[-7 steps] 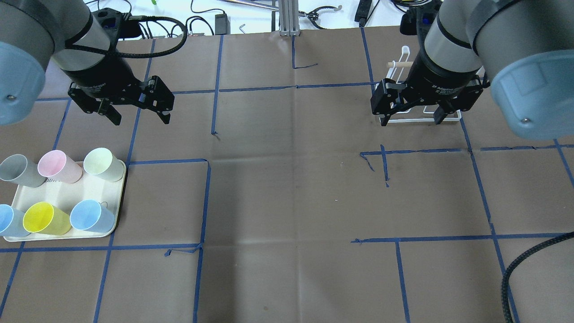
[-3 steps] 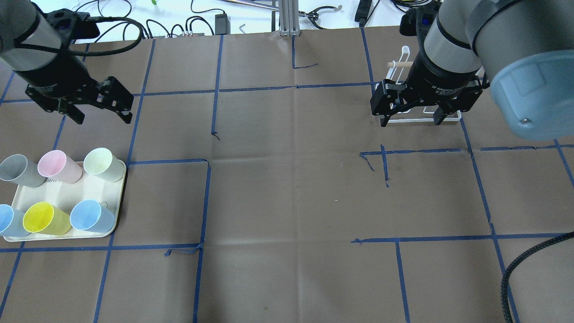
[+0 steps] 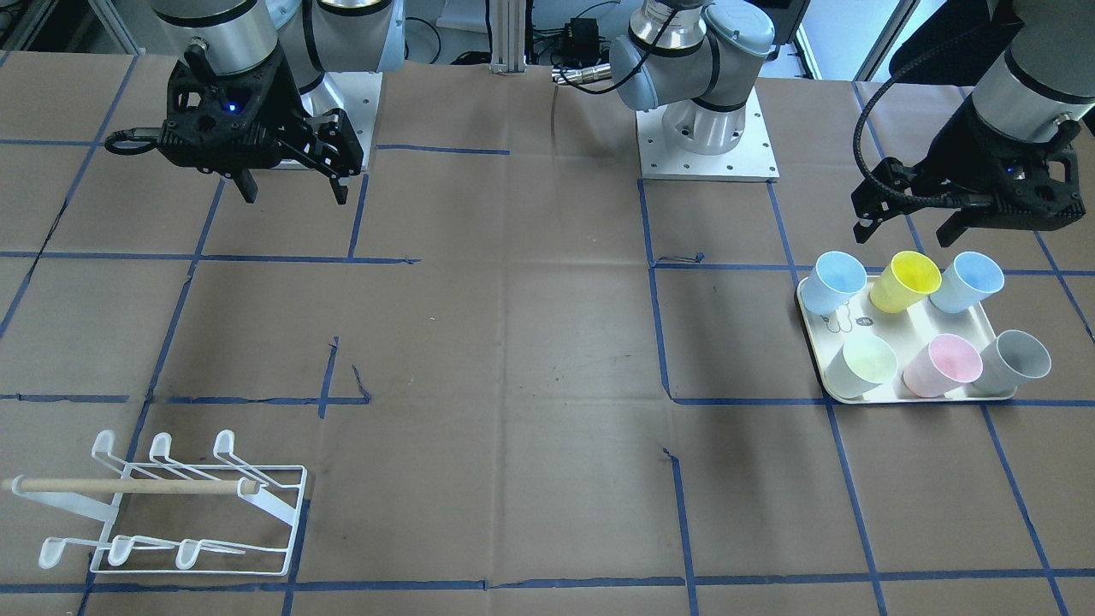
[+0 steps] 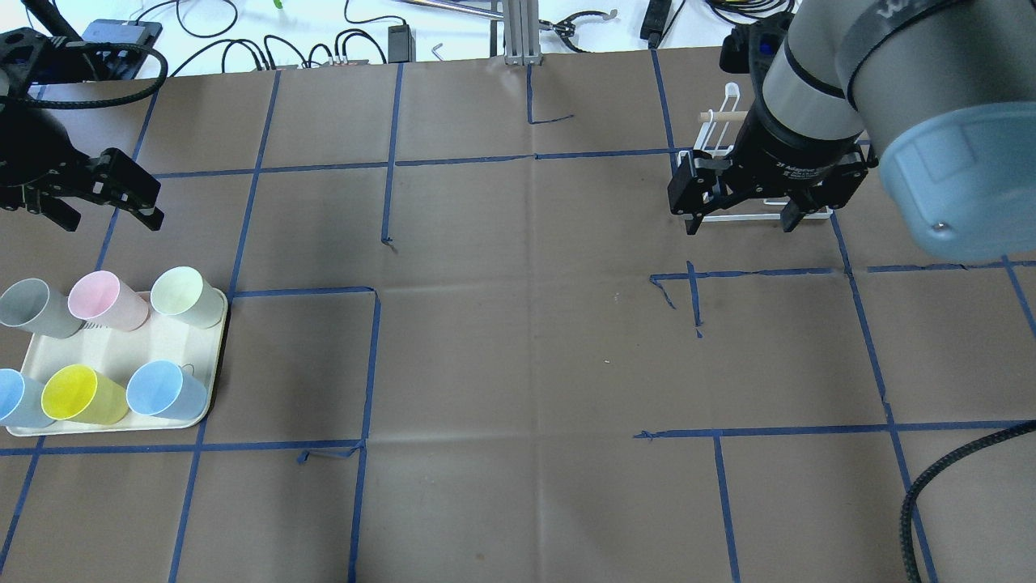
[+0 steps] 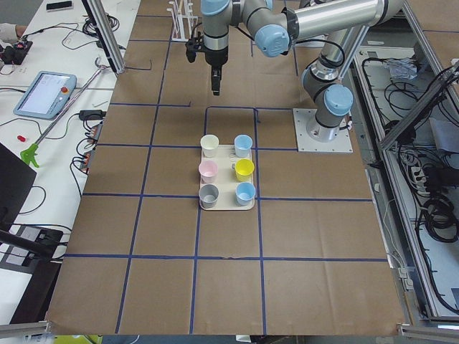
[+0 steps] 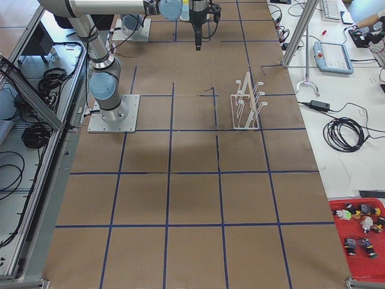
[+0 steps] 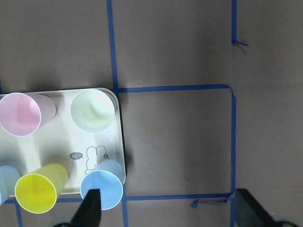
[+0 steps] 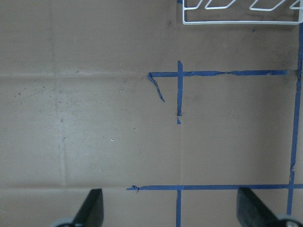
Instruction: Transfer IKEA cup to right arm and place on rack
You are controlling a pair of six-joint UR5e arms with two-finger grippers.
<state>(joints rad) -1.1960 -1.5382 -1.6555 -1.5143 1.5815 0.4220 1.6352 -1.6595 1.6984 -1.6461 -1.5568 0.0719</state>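
High over the counter (image 4: 526, 364), on the robot's left half, the left pincer (image 4: 109, 219) hangs with its jaws spread wide and nothing between them. Its wrist view looks straight down. There, one dark fingertip (image 7: 92, 210) shows just beside the blue cup (image 7: 102, 190) at a corner of the cream tray (image 7: 53, 146), but the pincer is well above both and touches neither. A small line drawing (image 7: 93, 158) marks the tray's floor.

Six cups stand mouth up on that tray in two rows of three. The grey cup (image 4: 32, 308), pink cup (image 4: 101, 298) and pale green cup (image 4: 184, 295) are in the row toward the operators' edge. A second blue cup (image 4: 14, 397), the yellow cup (image 4: 77, 394) and the first blue one are in the row toward the robot's edge. The tray lies about midway between those two edges.

Over the robot's right half, the right pincer (image 4: 740, 225) hangs high, also wide open and holding nothing. The white wire rack (image 3: 272, 505) stands near the operators' edge, with a wooden dowel (image 3: 128, 486) across it. In the right wrist view only the rack's nearest rim shows, at the top. Blue tape lines (image 4: 371, 364) grid the brown paper that covers the counter.
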